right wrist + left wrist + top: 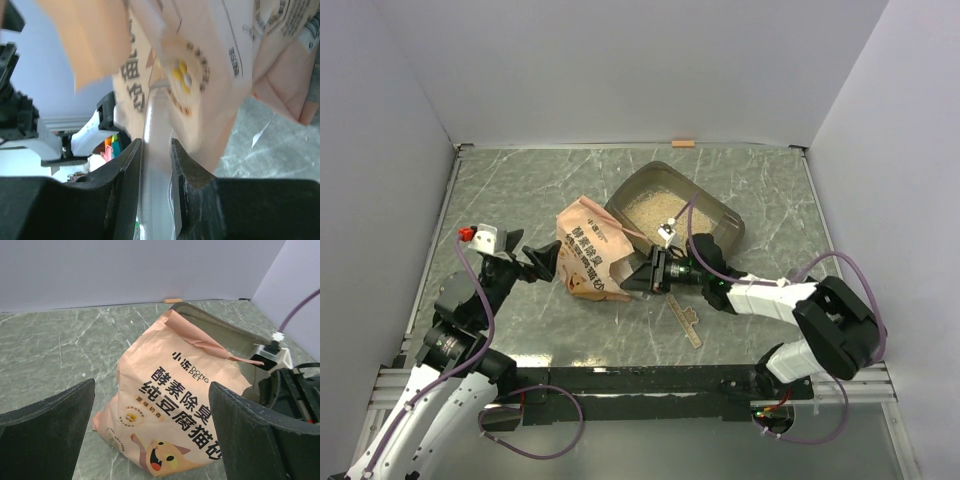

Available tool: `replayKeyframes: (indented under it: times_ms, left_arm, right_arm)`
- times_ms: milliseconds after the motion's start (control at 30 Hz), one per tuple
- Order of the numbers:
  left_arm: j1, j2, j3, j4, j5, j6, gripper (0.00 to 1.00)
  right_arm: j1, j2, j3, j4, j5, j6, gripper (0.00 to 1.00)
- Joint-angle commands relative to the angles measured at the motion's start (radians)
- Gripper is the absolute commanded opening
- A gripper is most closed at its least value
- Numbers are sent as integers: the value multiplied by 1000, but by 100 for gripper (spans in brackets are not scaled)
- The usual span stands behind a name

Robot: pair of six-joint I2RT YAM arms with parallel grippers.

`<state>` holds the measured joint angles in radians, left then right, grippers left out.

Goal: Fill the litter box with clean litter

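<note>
The litter box (720, 215) sits at centre back, tilted on the table, with pale beige clean litter (653, 208) spread over its floor. The crinkled orange bag (588, 250) leans against its near-left rim (220, 329), printed face toward my left gripper. My left gripper (542, 262) stands open just left of the bag (175, 390), which shows between its wide-apart fingers (45, 435). My right gripper (645, 273) is shut on the handle of a clear scoop; in the right wrist view the clear handle is pinched between the jaws of this gripper (156, 146).
A small tan strip (686, 320) lies on the marble table (500, 190) near the right arm. A little orange piece (682, 143) lies at the back wall. White walls close in the table at the left, right and back.
</note>
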<state>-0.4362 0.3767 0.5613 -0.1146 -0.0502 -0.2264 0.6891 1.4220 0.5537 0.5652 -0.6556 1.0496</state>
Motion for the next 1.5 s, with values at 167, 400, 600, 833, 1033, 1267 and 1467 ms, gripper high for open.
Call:
replayKeyframes:
  times_ms: [167,400,600,833,1033,1267,1467]
  left_arm:
    - [-3,10,20,44,24,7,99]
    - [-4,11,17,53,39,10,99]
    - [-4,14,15,55,41,12,99]
    - [-4,8,11,59,38,13,99]
    - [-6,7,12,59,33,15,99]
    - [-6,4,12,58,24,15,99]
    - [-6,-2,14,55,23,12,99]
  right_arm:
    - [0,-176,-153,246,30,72,0]
    - [-10,-288,-274,306,94,159,0]
    - [-17,-440,-339,251,148,200,0]
    - [-30,-633,-408,119,214,228,0]
    - [-34,-791,-429,-37,246,245,0]
    - [-36,-943,-426,-293,248,257,0]
    - [-37,-1161,-351,-606,353,221,0]
